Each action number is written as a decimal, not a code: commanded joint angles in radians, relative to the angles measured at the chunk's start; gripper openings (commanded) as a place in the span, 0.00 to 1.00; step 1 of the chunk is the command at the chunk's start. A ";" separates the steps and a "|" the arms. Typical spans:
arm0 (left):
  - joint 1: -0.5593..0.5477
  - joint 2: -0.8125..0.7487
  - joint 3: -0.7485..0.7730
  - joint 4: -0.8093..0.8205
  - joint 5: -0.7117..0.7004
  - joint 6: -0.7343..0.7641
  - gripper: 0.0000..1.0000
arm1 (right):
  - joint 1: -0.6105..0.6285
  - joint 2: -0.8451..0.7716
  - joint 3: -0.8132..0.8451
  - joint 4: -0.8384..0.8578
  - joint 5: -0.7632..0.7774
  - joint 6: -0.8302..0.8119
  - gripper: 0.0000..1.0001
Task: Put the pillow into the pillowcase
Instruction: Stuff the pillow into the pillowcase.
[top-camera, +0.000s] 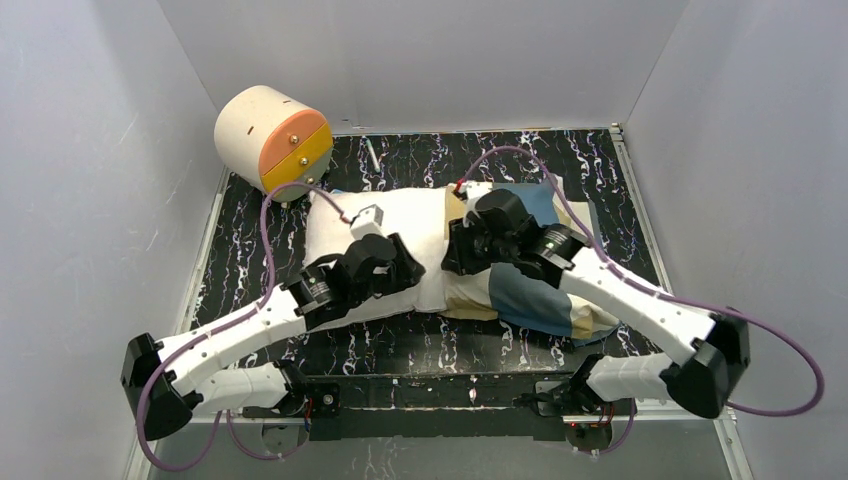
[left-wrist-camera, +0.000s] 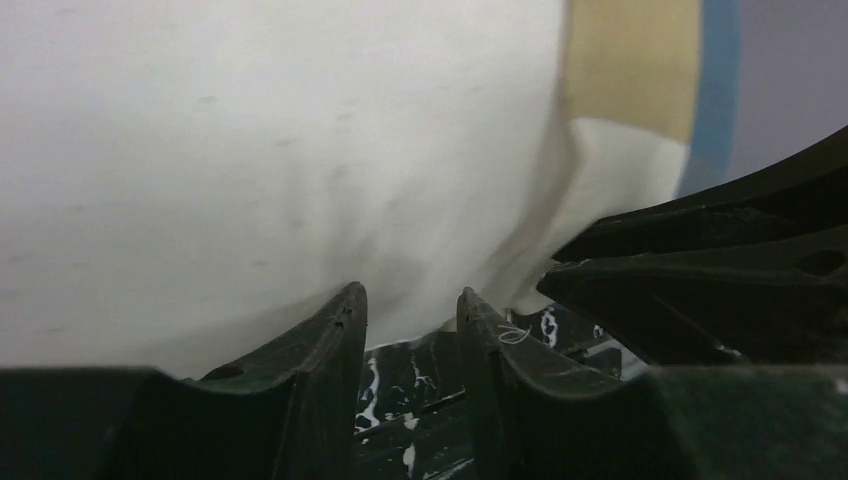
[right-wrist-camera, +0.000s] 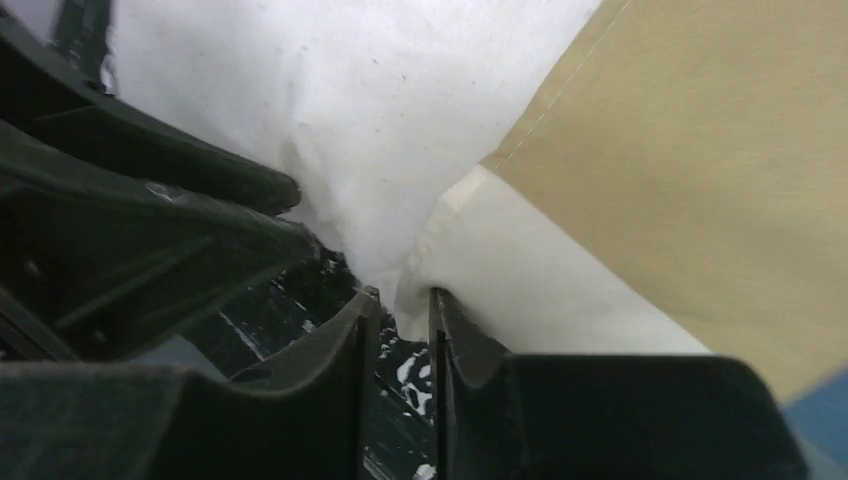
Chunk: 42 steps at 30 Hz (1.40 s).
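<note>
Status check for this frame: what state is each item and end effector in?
pillow: left part bare, rest inside the pillowcase
pillowcase: pulled partway over the pillow
left end effector: slightly open, holding nothing
right end effector: slightly open at the pillowcase hem
cylinder: lying on its side

The pillow (top-camera: 415, 215) is matt white cloth, softly wrinkled. The pillowcase (top-camera: 525, 295) is thin matt fabric with a stitched hem. The bench (top-camera: 600, 170) looks smooth, black and marble-veined. At eleven o'clock, the cylinder (top-camera: 262, 135) looks smooth. The left hand (left-wrist-camera: 410, 300) and right hand (right-wrist-camera: 403, 295) are matt black plastic.
</note>
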 joint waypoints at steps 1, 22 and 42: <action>-0.018 0.049 0.233 -0.081 0.050 0.171 0.48 | -0.002 -0.148 0.016 0.118 0.024 0.156 0.40; 0.487 0.331 0.435 -0.162 0.435 0.368 0.89 | -0.033 0.240 0.572 -0.112 0.487 -0.052 0.62; 0.496 0.301 0.095 0.139 0.524 0.247 0.00 | -0.090 0.788 0.961 -0.455 0.663 -0.047 0.44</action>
